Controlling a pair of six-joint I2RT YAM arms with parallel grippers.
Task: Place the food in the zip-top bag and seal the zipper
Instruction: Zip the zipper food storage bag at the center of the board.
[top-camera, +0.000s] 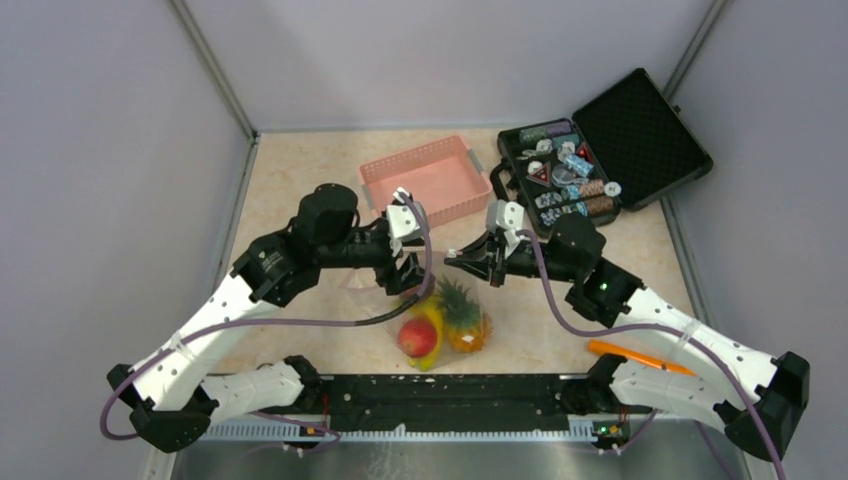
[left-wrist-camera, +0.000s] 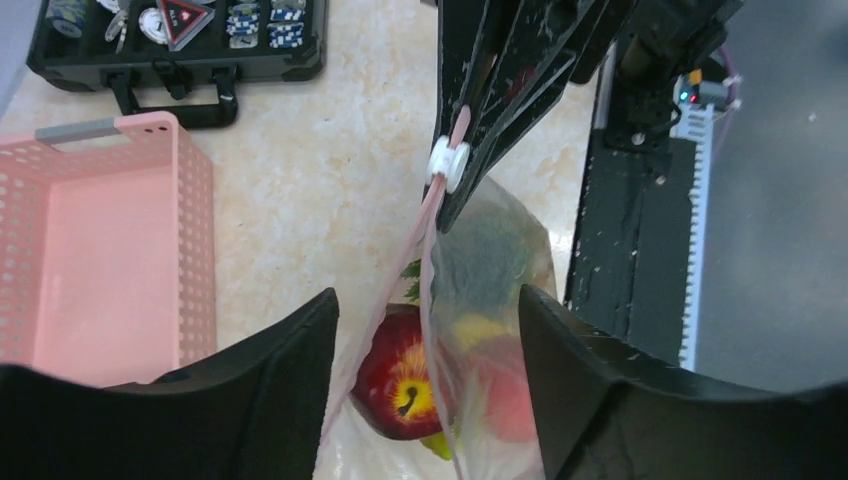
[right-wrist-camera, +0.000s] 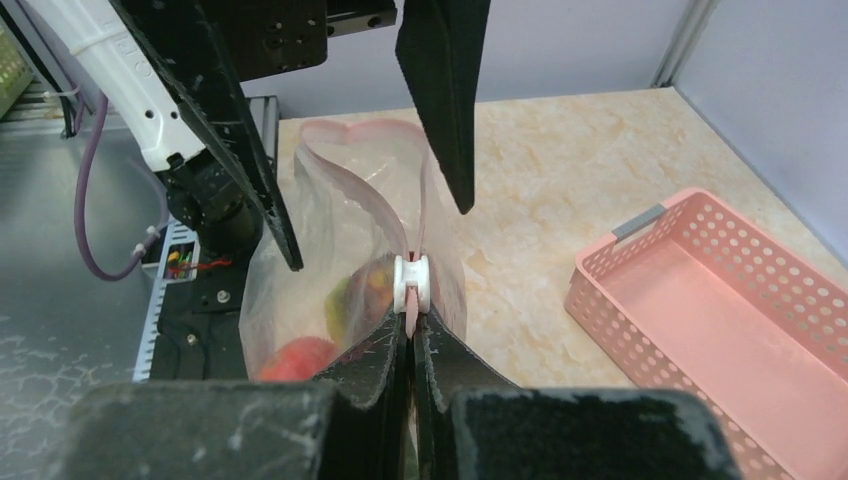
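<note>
The clear zip-top bag hangs between my two grippers just in front of the arm bases, with the food inside. A red round fruit, the yellow banana bunch and the pineapple show through it. I cannot make out the dark maroon fruit. My right gripper is shut on the pale-pink zipper, right behind its white slider. My left gripper is open, one finger on each side of the zipper, not touching it. Beyond the slider the bag's mouth gapes open.
A pink basket stands at the back middle. An open black case of trinkets stands at the back right. An orange stick lies at the front right. The black base rail runs close below the bag.
</note>
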